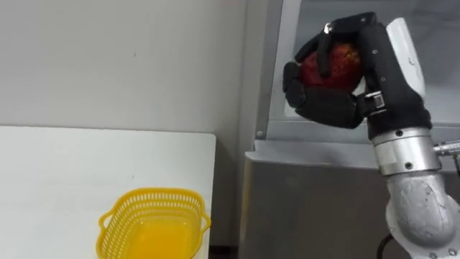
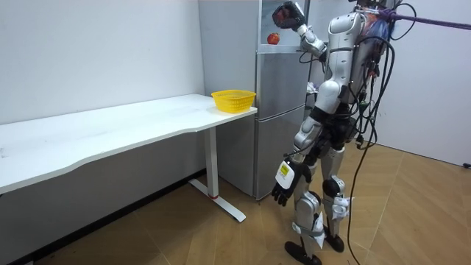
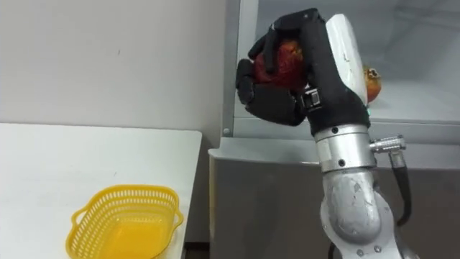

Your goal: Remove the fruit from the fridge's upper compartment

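My right hand (image 1: 338, 86) is raised in front of the open upper fridge compartment (image 1: 431, 29), its fingers curled round a red fruit (image 1: 343, 63). The right eye view shows the same hand (image 3: 287, 93) and fruit (image 3: 289, 52). A second red-and-yellow fruit (image 3: 371, 83) lies on the fridge shelf behind my wrist. In the room view I stand close to the grey fridge (image 2: 280, 110) with the right hand (image 2: 288, 13) held high, and my left hand (image 2: 283, 190) hangs by my thigh with relaxed fingers.
A yellow mesh basket (image 1: 153, 221) stands at the corner of the white table (image 1: 65, 180), just left of the fridge. The fridge's lower door (image 1: 316, 201) is closed. A plain wall rises behind the table.
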